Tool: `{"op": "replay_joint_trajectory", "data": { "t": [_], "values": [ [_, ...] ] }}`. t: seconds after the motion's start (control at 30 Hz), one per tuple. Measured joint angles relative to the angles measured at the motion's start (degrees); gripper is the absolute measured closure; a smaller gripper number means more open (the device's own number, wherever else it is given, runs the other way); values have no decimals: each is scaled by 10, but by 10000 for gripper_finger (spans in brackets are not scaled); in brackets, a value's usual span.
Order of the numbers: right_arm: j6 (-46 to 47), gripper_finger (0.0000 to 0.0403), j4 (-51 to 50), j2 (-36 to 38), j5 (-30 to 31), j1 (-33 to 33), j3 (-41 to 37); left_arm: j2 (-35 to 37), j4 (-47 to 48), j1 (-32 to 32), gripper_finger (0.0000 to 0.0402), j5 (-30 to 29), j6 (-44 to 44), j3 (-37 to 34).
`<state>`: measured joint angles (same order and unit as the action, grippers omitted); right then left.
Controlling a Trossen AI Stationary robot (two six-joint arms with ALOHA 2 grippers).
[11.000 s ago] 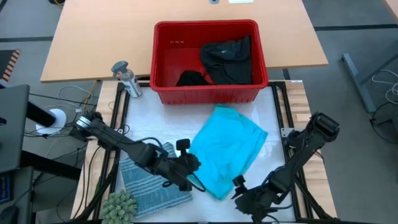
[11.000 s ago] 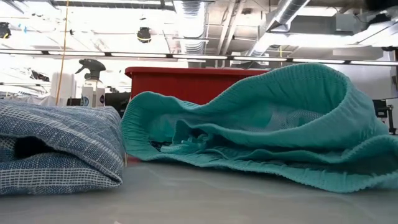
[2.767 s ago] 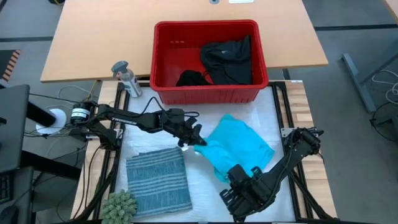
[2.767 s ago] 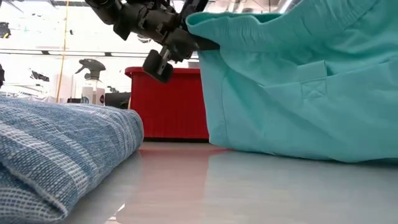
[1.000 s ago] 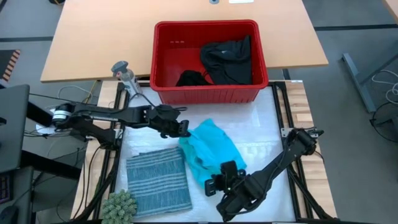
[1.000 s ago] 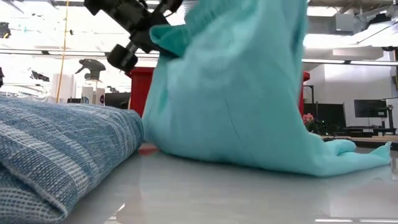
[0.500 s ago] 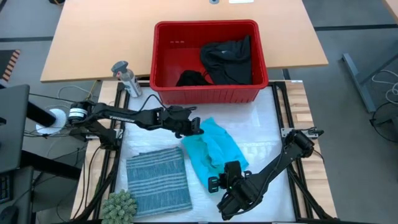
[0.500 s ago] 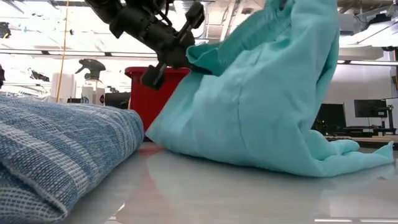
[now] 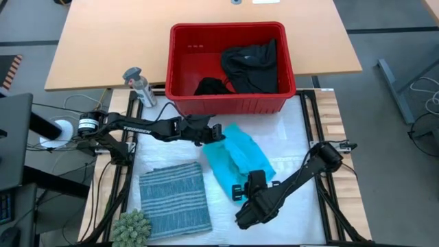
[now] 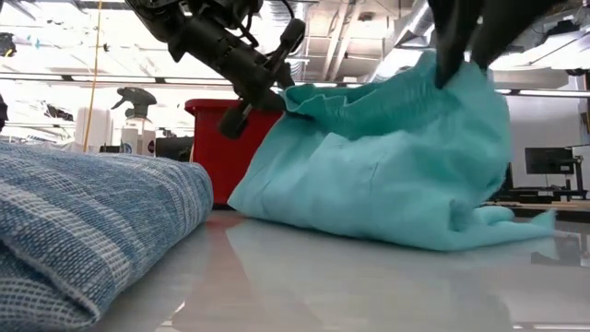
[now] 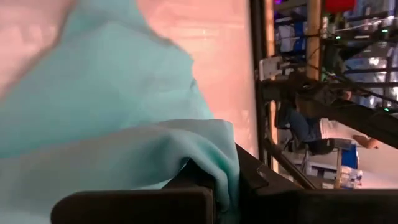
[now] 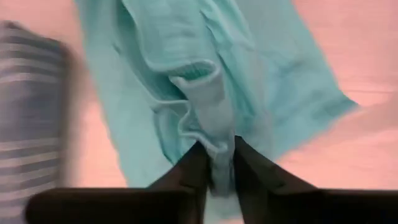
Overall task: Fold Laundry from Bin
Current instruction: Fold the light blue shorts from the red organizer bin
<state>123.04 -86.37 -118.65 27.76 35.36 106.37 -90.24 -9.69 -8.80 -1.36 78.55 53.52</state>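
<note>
White sheeting covers the desk [image 9: 288, 137] on which the turquoise garment [image 9: 236, 156] is lying, just in front of the red bin [image 9: 230, 103]. The garment is loosely folded into a broad piece, and its long axis is seen from above to run diagonally, from the end nearest the bin toward the front of the desk on the right arm's side. The end nearest the bin is pinched in the left hand [image 9: 214, 132], whose fingers are closed on a fold of the cloth, as is shown in the left wrist view [image 11: 214, 180]. The front end is gripped by the right hand [image 9: 240, 191], with a ridge of the fabric clamped between its two fingers [image 12: 249, 171]. In the low view both held ends are raised off the desk while the middle of the garment [image 10: 378, 184] sags down onto it. Black garments [image 9: 250, 65] are left lying inside the bin. A blue-grey striped garment [image 9: 175, 199] is laid folded flat on the left arm's side of the desk, apart from the turquoise one.
</note>
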Motion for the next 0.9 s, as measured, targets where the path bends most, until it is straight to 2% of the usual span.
{"op": "replay_joint_trajectory", "data": {
  "t": [0.13, 0.27, 0.33, 0.43, 0.53, 0.73, 0.9],
  "values": [
    [3, 260, -27, 0, -50, -12, -12, 0, -6, -2, 398, -56, -7, 0],
    [-16, 215, -30, 0, -74, -24, -27, 0, -5, -2, 376, -101, -46, 0],
    [-43, 197, -29, 0, -64, -29, -28, 0, -4, -1, 363, -119, -60, 0],
    [-85, 180, -15, 2, 20, -28, -27, 0, -3, -2, 346, -150, -76, 0],
    [-139, 178, 6, 6, 91, -27, -26, 0, -2, -8, 336, -167, -78, 0],
    [-293, 198, 65, -7, 102, -65, -26, 1, -1, -24, 334, -167, -76, 0],
    [-319, 215, 53, -6, 111, -113, -45, 1, -1, -26, 333, -166, -76, 0]
  ]
}}
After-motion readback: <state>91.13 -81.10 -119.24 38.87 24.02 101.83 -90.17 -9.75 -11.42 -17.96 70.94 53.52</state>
